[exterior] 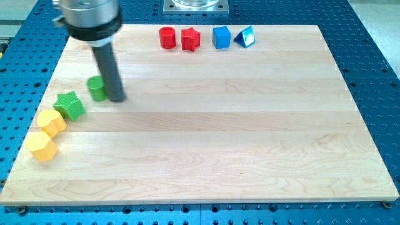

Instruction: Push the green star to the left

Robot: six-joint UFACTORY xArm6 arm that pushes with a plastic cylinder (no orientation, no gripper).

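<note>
Tip (117,98) touches green cylinder (96,88), near green star (69,105).

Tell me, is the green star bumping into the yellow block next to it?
Cannot tell. In the camera view the green star and the upper yellow block meet edge to edge with no board visible between, but this angle could hide a thin gap.

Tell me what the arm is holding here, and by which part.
Nothing is held: my tip only pushes. It stands on the wooden board, right beside the green cylinder block.
</note>
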